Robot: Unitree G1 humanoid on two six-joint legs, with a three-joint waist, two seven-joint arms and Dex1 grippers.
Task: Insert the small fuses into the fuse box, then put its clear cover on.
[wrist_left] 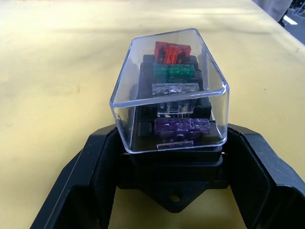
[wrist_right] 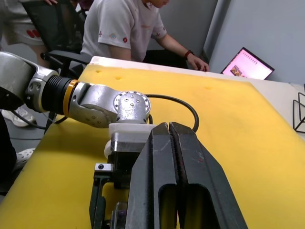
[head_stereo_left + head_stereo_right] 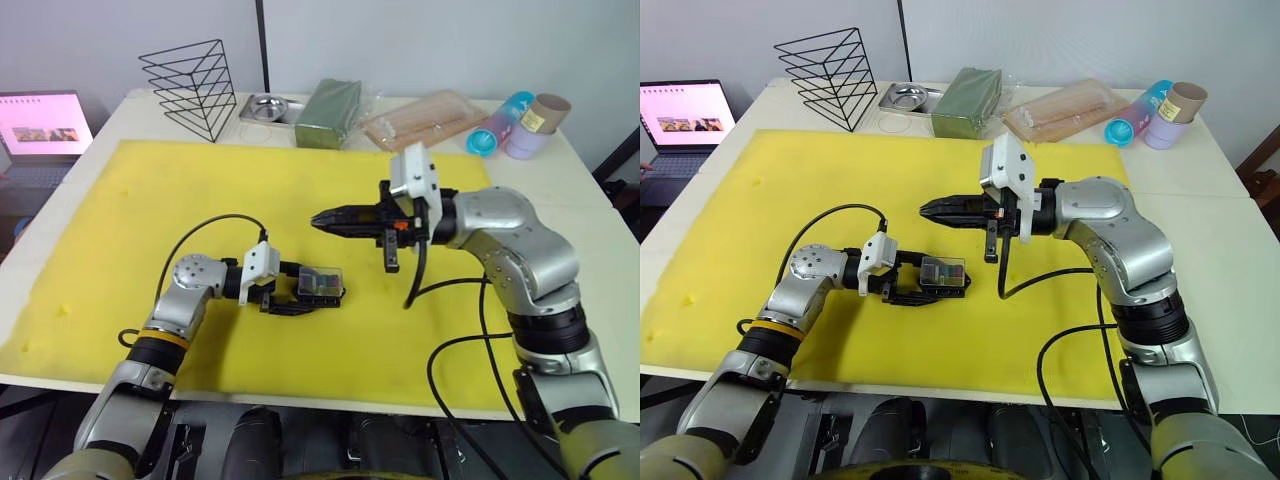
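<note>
The black fuse box (image 3: 320,288) lies on the yellow mat (image 3: 120,220), and my left gripper (image 3: 325,298) is shut on its base, one finger (image 1: 81,176) on each side. The clear cover (image 1: 167,90) sits over the top of the box. Under it the small fuses stand in a row in their slots: red (image 1: 171,51), green (image 1: 174,72), pale (image 1: 175,88) and purple (image 1: 182,126). My right gripper (image 3: 316,220) hovers a little above and behind the box, shut and empty, pointing toward my left. Its fingers (image 2: 167,143) are pressed together.
Along the table's far edge stand a black wire rack (image 3: 195,85), a metal tray (image 3: 268,106), a green box (image 3: 328,110), a clear bag of sticks (image 3: 425,118) and cups (image 3: 520,122). A laptop (image 3: 42,125) is at far left. A person (image 2: 124,28) sits beyond the table.
</note>
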